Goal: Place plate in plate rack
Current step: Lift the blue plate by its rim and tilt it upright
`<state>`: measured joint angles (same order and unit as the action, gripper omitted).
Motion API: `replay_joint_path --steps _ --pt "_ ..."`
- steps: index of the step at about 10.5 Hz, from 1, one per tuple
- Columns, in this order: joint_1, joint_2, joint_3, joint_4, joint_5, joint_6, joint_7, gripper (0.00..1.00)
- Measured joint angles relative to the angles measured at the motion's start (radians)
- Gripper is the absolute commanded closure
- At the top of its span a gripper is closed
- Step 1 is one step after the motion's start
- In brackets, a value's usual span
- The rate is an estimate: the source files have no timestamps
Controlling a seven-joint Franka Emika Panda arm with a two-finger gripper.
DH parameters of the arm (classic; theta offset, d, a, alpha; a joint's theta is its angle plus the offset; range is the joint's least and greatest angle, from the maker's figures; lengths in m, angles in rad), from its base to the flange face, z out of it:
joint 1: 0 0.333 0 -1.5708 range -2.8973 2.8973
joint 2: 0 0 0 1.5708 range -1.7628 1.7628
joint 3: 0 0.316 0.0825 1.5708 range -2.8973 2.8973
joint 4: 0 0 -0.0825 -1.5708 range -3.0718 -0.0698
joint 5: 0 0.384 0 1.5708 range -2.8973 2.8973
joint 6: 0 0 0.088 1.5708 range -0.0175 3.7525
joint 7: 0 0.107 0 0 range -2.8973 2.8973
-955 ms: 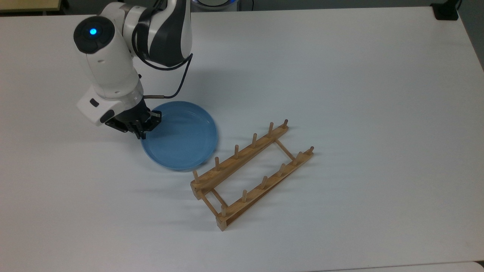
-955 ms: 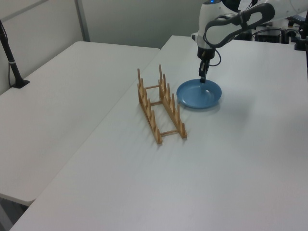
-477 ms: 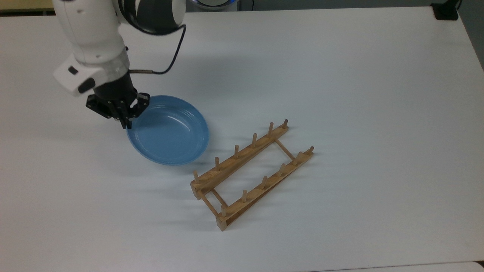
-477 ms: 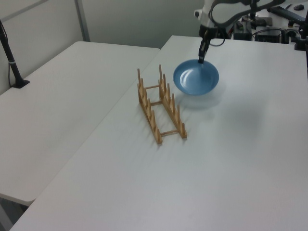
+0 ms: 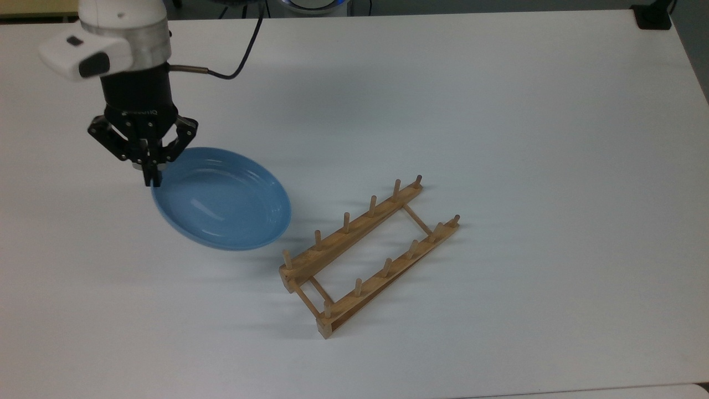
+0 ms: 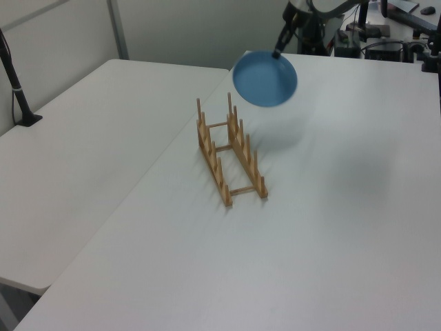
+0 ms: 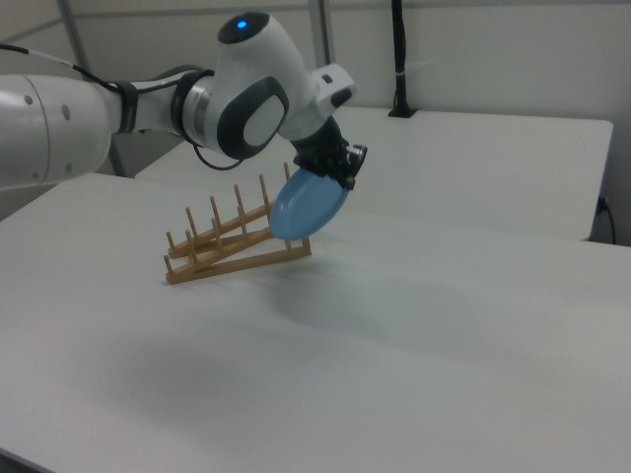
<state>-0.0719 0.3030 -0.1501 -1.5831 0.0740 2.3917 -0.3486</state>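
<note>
On the white table the plate rack stands with every slot between its pegs free. Beyond it in the left view, the plate hangs tilted in the air, pinched at its rim by the hand, whose fingers are closed on it. I judge the lift done; carrying it over and slotting it between the pegs remain.

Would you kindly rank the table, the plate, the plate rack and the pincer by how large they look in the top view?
1. Table.
2. Plate rack, which spans more than the plate.
3. Plate, lifted nearer the camera, so ranks 2 and 3 are unsure.
4. Pincer, gripping the plate's rim.
</note>
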Motion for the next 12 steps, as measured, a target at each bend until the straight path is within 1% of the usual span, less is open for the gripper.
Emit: replay_joint_path --steps 2,3,5,6,7,9,11,12 --pt "0.028 -0.030 -0.016 0.001 -0.002 0.097 -0.001 1.00" --pt "0.048 -0.049 -0.022 0.002 -0.020 0.121 -0.003 1.00" --pt "0.114 -0.088 -0.056 0.003 -0.086 0.127 0.003 1.00" --pt "0.147 -0.097 -0.070 0.003 -0.136 0.127 0.018 1.00" --pt "0.182 -0.100 -0.083 0.007 -0.203 0.131 0.060 1.00" --pt "0.259 -0.101 -0.114 0.018 -0.368 0.132 0.174 1.00" --pt "0.307 -0.092 -0.122 0.019 -0.524 0.132 0.286 1.00" --pt "0.325 -0.084 -0.122 0.023 -0.584 0.132 0.329 1.00"
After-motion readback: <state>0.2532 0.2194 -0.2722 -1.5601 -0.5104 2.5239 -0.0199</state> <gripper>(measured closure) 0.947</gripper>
